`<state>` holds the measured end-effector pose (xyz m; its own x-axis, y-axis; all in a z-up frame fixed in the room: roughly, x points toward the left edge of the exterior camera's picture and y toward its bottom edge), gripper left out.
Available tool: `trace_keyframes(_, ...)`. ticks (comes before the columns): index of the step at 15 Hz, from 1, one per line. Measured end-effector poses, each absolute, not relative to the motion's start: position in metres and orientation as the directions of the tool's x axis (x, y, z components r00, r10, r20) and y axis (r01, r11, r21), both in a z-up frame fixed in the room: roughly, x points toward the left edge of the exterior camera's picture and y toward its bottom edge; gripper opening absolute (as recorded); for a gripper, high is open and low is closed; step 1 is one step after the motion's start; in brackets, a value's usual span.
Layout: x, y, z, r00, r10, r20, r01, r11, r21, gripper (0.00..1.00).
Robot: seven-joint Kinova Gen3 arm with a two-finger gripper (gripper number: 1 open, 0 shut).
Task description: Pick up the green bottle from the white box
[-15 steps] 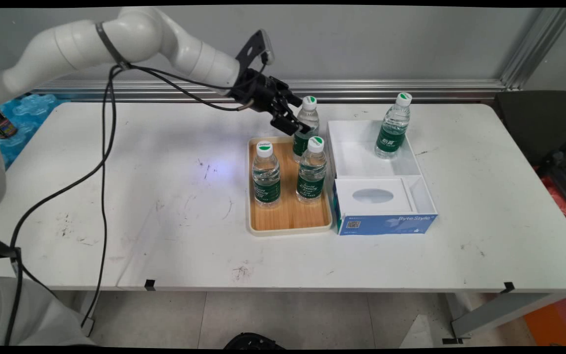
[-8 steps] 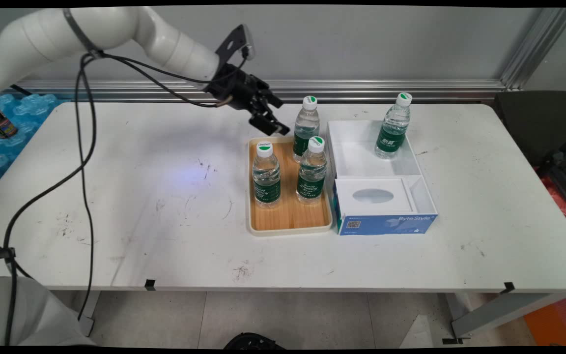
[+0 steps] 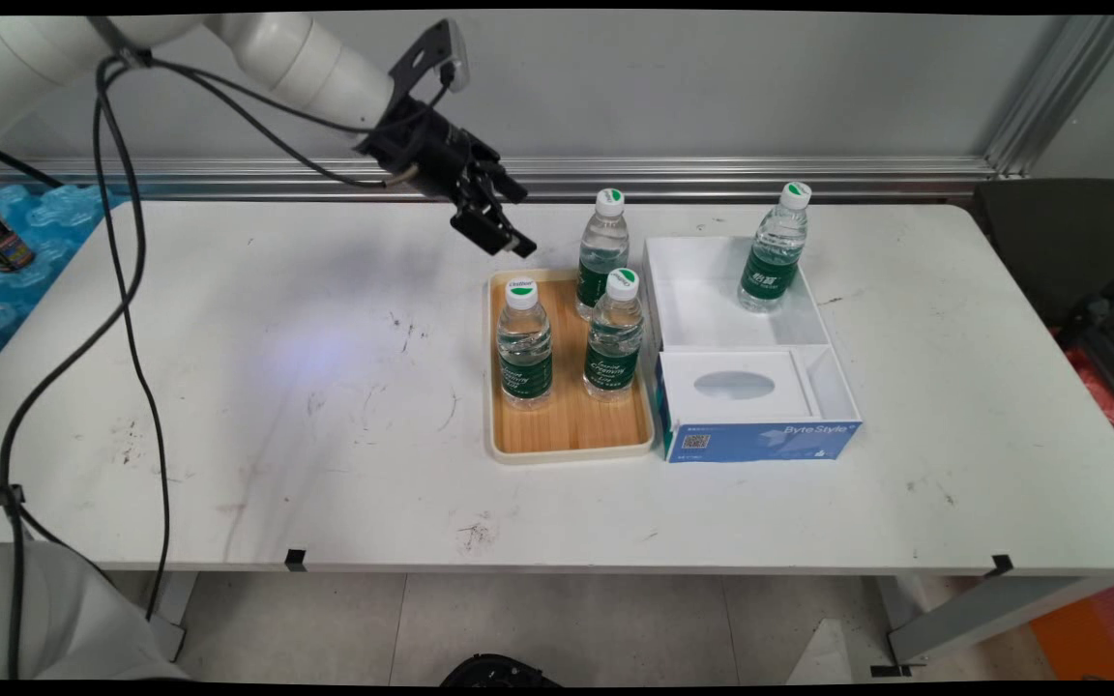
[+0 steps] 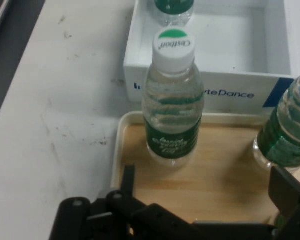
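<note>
Jaws stood open and held nothing; the gripper (image 3: 504,237) hung in the air just beyond the far left corner of the wooden tray (image 3: 569,425), touching no bottle. In the hand view the two black fingers (image 4: 128,180) rose wide apart from the bottom edge, with the tray's corner rim between them.

Tray sat on the white desk (image 3: 325,406) right of its middle, touching the left side of a white box (image 3: 837,387). Three water bottles, green labels and white caps, stood upright on the tray: the far bottle (image 3: 602,253) at the far right corner, nearest the gripper; the middle bottle (image 3: 613,334) against the right rim, just in front of it; the left bottle (image 3: 524,344) near the left rim. The hand view showed the far bottle (image 4: 173,100) straight ahead of the fingers and part of another at the picture's right edge.

A fourth bottle (image 3: 775,246) stood upright in the far compartment of the white box, at its far right corner. A tissue pack (image 3: 733,387) lay in the near compartment, left side
</note>
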<state>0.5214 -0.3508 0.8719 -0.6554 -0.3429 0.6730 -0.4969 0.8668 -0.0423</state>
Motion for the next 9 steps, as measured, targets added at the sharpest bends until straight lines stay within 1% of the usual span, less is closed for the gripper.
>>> trace_keyframes(9, 0.493, -0.375, 0.915, -0.639, -0.287, 0.714, -0.465, 0.883, -0.061, 1.0)
